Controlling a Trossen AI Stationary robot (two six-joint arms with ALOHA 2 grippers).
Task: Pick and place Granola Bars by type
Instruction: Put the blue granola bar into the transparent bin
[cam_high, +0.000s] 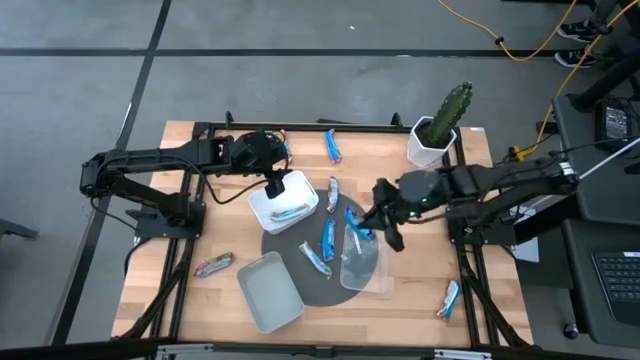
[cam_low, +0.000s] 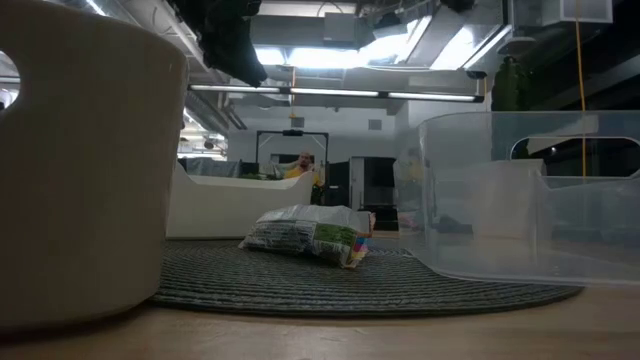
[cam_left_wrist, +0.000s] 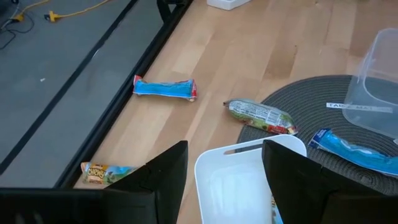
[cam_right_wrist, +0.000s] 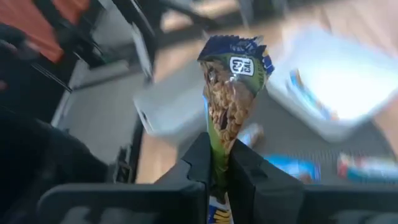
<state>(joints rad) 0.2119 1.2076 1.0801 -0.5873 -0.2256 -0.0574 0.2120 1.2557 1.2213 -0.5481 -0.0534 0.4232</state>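
A: What is the right gripper (cam_right_wrist: 219, 163) doing?

B: It is pinching a granola bar (cam_right_wrist: 231, 93) by one end, fingers closed tight on the wrapper; the bar is standing up out of the jaws, green and blue wrapper with oats pictured on it; seen from above, the gripper is hanging over the round dark mat (cam_high: 290, 245), just beside the clear tub (cam_high: 362, 262).

A: Why there?

B: Probably because it is sorting by type; the white tub (cam_high: 283, 203) is already holding a blue-wrapped bar, so this one, I judge, is heading for the clear tub or the grey tub (cam_high: 270, 292).

A: And the left gripper (cam_left_wrist: 225, 167)?

B: Hovering over the white tub with its fingers partly open and nothing between them; waiting, it seems.

A: What is remaining?

B: Several bars are lying loose: a blue bar (cam_left_wrist: 165, 88) on the wood, a green bar (cam_left_wrist: 261, 116) at the mat's edge, an orange bar (cam_left_wrist: 104, 172) near the table's edge, and another blue bar (cam_high: 449, 298) near the front right corner.
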